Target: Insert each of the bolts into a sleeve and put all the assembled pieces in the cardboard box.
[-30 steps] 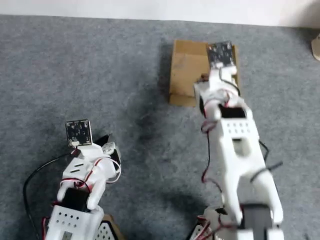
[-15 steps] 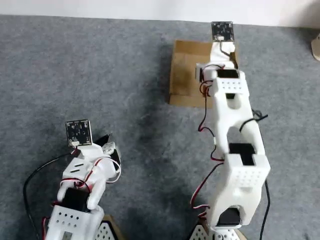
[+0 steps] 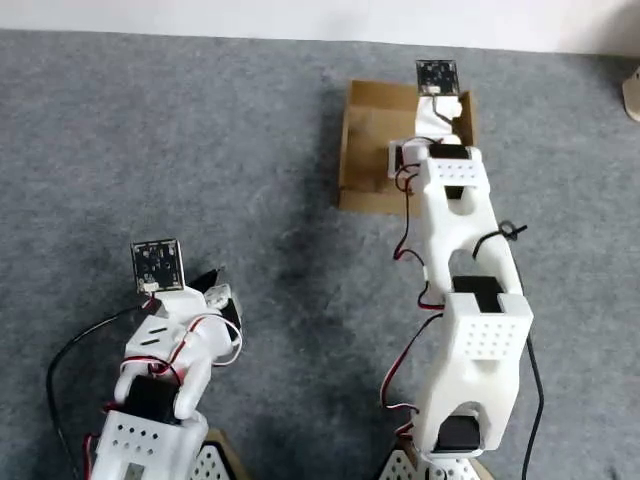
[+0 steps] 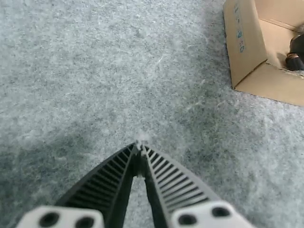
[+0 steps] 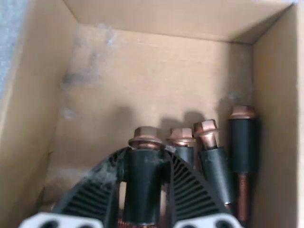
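Note:
My right gripper [image 5: 142, 175] is inside the cardboard box [image 5: 95, 85], shut on a black sleeve with a copper bolt [image 5: 143, 164] through it. Three more assembled pieces [image 5: 213, 164] lie side by side on the box floor next to it, against one wall. From above, the right arm [image 3: 455, 200] stretches over the cardboard box [image 3: 365, 140]. My left gripper [image 4: 141, 159] is shut with nothing in it, low over grey carpet, near the front left in the high view [image 3: 215, 290]. The left wrist view catches a corner of the box [image 4: 251, 42].
Grey carpet [image 3: 200, 130] covers the whole table. The box stands at the back, right of centre. A pale object [image 3: 632, 92] sits at the right edge. Wide bare carpet lies between the left arm and the box.
The right arm has stretched farther forward over the box, its wrist tipping down into it with the assembled piece. The left arm has kept still.

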`<state>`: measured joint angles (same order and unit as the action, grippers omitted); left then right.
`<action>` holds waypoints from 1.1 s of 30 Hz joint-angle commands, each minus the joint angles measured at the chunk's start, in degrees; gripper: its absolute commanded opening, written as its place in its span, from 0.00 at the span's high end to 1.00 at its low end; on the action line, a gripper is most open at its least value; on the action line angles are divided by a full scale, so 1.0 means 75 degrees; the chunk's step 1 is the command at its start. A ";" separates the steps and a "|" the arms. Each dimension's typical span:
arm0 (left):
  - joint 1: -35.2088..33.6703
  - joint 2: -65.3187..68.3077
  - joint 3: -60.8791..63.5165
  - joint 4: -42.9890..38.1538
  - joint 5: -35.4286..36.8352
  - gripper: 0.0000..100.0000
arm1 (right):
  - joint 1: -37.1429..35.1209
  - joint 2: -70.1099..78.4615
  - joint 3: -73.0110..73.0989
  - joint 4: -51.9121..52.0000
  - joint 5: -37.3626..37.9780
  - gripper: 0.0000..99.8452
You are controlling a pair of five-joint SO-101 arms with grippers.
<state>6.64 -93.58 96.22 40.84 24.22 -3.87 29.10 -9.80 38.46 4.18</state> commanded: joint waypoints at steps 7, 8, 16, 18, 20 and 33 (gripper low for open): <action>-0.0053 -0.0006 0.0193 -0.0164 -0.0035 0.98 | -0.0029 0.0990 -0.0686 -0.0287 -0.0035 1.00; -0.0053 -0.0006 0.0193 -0.0164 -0.0035 0.98 | -0.0029 0.1119 -0.0885 -0.0287 -0.0047 1.00; -0.0053 -0.0006 0.0193 -0.0164 -0.0035 0.98 | 0.0100 0.1366 -0.1659 -0.0029 -0.0082 0.99; -0.0053 -0.0006 0.0193 -0.0164 -0.0035 0.98 | 0.0100 0.1354 -0.1694 0.0475 -0.0082 0.93; -0.0053 -0.0006 0.0193 -0.0164 -0.0035 0.98 | 0.0076 0.1354 -0.1893 0.0920 -0.0070 0.83; -0.0053 0.0006 0.0193 -0.0152 -0.0035 0.98 | 0.0076 0.1366 -0.5679 0.6054 -0.0070 0.99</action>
<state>6.81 -93.58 96.22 40.84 24.22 -4.04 40.53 -44.35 75.91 4.18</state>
